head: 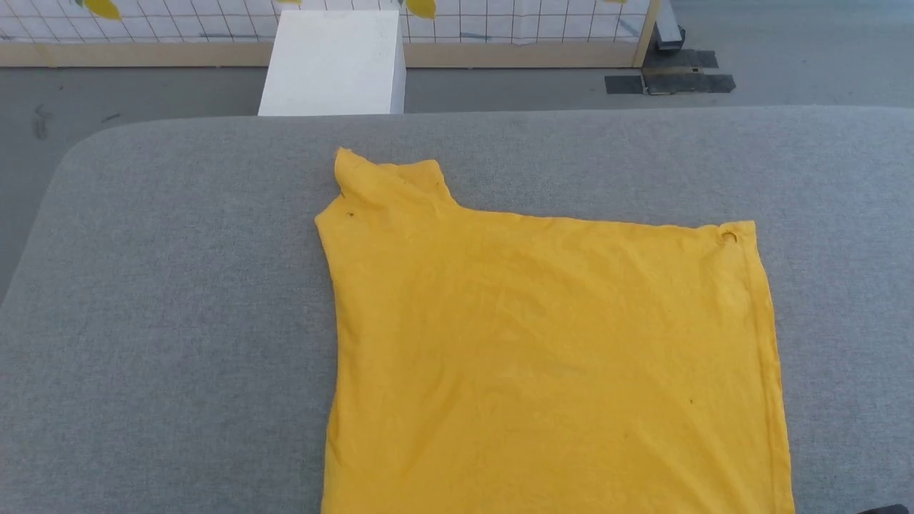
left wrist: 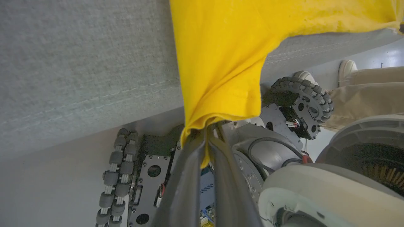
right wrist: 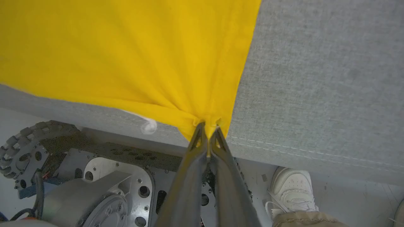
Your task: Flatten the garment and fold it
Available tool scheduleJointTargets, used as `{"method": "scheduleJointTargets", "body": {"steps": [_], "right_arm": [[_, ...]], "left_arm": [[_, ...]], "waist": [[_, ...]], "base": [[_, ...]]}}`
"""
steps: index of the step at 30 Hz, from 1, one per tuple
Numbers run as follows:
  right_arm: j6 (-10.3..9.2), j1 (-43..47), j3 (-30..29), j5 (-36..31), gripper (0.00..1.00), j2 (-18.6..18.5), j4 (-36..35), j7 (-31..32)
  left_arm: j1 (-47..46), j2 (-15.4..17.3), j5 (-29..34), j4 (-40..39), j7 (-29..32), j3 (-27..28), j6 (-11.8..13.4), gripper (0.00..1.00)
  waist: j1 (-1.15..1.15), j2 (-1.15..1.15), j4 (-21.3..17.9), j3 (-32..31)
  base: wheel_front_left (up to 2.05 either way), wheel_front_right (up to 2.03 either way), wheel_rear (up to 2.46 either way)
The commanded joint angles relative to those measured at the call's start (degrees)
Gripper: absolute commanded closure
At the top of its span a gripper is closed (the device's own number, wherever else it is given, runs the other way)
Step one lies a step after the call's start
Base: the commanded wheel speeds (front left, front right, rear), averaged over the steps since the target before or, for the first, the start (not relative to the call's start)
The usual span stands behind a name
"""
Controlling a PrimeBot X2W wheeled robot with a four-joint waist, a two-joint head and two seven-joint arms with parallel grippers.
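The garment (head: 543, 343), a bright yellow T-shirt, lies spread on the grey padded table (head: 178, 285) with its plain side up. One sleeve (head: 389, 182) points toward the far left and the hem runs down the right. Its near end hangs over the table's front edge. In the left wrist view my left gripper (left wrist: 206, 130) is shut on a bunched corner of the garment (left wrist: 221, 63) below the table edge. My right gripper (right wrist: 206, 126) is shut on another gathered corner of the garment (right wrist: 126, 47), also just past the table's edge.
A white box (head: 335, 61) stands on the floor beyond the table, before a gridded wall panel (head: 500, 25). My wheeled base (left wrist: 126, 176) sits under the table's front edge. A person's white shoes (right wrist: 292, 186) and beige trouser legs (left wrist: 366, 91) are close beside the base.
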Motion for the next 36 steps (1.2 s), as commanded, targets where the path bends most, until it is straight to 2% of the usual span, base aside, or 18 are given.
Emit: {"method": "scheduleJointTargets", "body": {"steps": [1, 8, 16, 18, 27, 36], "right_arm": [[-0.09, 0.46, -0.65, 0.36, 1.00, 0.29, -0.96, 0.43], [-0.09, 1.69, -2.50, 0.23, 1.00, 1.40, -4.40, 1.50], [-0.09, -2.32, -3.91, -2.09, 1.00, 1.60, -7.76, -3.42], [-0.09, -4.52, -4.07, -2.63, 1.00, 1.03, -8.46, -4.84], [-0.09, -17.96, -1.64, -4.81, 1.00, -3.12, -8.56, -7.97], [-0.09, -28.53, 0.63, -6.51, 1.00, -5.00, -3.04, -10.80]], "left_arm": [[0.93, 0.93, -0.58, -0.43, -0.22, 0.42, 0.72, 1.00], [1.13, 3.06, -0.82, -3.49, -1.88, 2.07, 2.99, 1.00], [-3.29, 3.46, 4.63, -6.10, -7.05, 5.75, 3.69, 1.00], [-5.29, 3.06, 6.74, -6.11, -8.59, 6.91, 3.47, 1.00], [-17.05, 0.92, 15.92, -2.23, -12.13, 11.33, -0.32, 1.00], [-25.30, -3.34, 20.63, 5.78, -16.07, 14.21, -2.73, 1.00]], "waist": [[0.01, 0.00, 0.00, -0.40], [0.01, 0.00, 0.69, -1.92], [0.01, 0.00, 0.47, -1.47], [0.01, 0.00, 0.21, -0.61], [0.01, 0.00, -0.66, 6.40], [0.01, 0.00, -0.91, 12.79]], "base": [[0.00, 0.00, 0.00], [0.00, 0.00, 0.00], [0.00, 0.00, 0.00], [0.00, 0.00, 0.00], [0.00, 0.00, 0.00], [0.00, 0.00, 0.00]]}}
